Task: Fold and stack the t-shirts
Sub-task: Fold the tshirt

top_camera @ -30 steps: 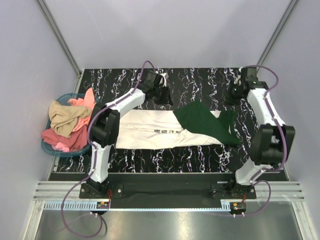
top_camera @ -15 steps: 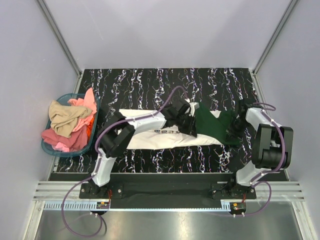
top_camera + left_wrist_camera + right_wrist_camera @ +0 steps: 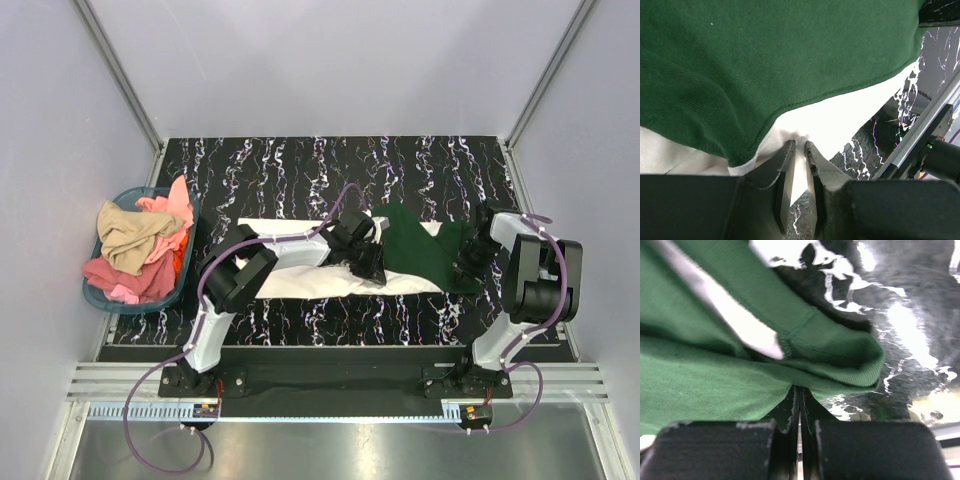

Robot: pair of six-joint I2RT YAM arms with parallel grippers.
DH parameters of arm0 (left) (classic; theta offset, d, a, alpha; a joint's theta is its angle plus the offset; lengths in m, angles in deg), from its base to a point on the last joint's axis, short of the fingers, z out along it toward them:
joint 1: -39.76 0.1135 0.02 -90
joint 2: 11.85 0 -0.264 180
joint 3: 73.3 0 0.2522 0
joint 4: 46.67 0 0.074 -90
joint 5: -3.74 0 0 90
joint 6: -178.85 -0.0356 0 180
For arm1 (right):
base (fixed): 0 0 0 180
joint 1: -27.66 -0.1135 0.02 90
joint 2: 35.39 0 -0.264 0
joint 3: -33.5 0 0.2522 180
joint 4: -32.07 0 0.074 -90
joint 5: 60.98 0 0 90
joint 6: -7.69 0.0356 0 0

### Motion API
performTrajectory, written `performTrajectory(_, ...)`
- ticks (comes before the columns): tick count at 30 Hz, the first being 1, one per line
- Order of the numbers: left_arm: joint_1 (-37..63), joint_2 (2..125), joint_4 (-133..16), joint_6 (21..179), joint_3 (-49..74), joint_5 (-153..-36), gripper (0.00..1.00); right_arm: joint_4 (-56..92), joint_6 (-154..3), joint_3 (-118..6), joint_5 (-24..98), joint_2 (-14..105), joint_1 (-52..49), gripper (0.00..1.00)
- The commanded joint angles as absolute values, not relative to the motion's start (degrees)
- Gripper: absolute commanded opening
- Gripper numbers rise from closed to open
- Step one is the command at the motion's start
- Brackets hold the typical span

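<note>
Atop cream-white cloth t-shirt (image 3: 296, 284), dark green cloth t-shirt (image 3: 425, 250) is draped.
Low-held left gripper (image 3: 797, 145) is closed on cream hem, right gripper (image 3: 799, 388) on green hem.

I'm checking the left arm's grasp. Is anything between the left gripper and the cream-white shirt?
Nothing visible. The fingertips of the left gripper sit on the near edge of the cream-white t-shirt, with cloth bunched between them. The dark green t-shirt lies over it just beyond the tips, not in between.

Green t-shirt (image 3: 765, 60), cream t-shirt (image 3: 840, 120): matt knit cloth; table (image 3: 400, 160) glossy.
</note>
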State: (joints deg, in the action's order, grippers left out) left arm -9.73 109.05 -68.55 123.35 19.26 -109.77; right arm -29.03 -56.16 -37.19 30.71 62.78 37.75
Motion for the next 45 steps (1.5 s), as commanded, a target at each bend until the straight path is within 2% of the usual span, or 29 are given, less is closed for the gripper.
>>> performTrajectory(1, -9.6, 108.6, -70.7, 121.2, 16.6, -103.7, 0.23, -27.9, -53.9, -37.0, 18.7, 65.7, 38.9, 0.0)
performTrajectory(4, -9.6, 105.1, -71.8, 120.6, 16.6, -105.3, 0.25, -30.6, -56.0, -40.7, 20.0, 65.5, 39.0, 0.0)
performTrajectory(7, -9.6, 100.9, -73.8, 119.7, 17.7, -106.6, 0.3, -32.7, -56.6, -44.0, 24.3, 58.7, 38.6, 0.0)
performTrajectory(12, -8.7, 97.9, -78.1, 119.2, 23.2, -109.2, 0.32, -36.6, -56.5, -47.7, 31.0, 54.0, 35.0, 0.0)
performTrajectory(19, -3.1, 98.7, -79.7, 119.4, 25.0, -111.0, 0.32, -29.9, -54.4, -40.5, 43.7, 54.0, 28.0, 0.0)
performTrajectory(27, 5.7, 102.2, -80.5, 118.1, 26.8, -110.5, 0.32, -23.4, -53.2, -33.1, 37.5, 59.0, 27.9, 0.0)
performTrajectory(32, 7.9, 105.7, -81.0, 116.8, 31.3, -111.8, 0.32, -24.2, -54.3, -33.5, 30.0, 60.3, 27.9, 0.0)
performTrajectory(35, 7.9, 107.7, -80.9, 115.9, 33.6, -112.9, 0.33, -26.3, -54.8, -35.6, 31.1, 58.4, 28.0, 0.03)
performTrajectory(40, 7.9, 110.5, -81.0, 113.8, 36.2, -112.2, 0.35, -27.1, -59.1, -46.1, 38.6, 55.0, 28.0, 0.24)
performTrajectory(45, 8.0, 113.4, -81.4, 113.0, 38.2, -111.0, 0.36, -21.2, -67.4, -59.1, 49.7, 64.4, 28.0, 0.37)
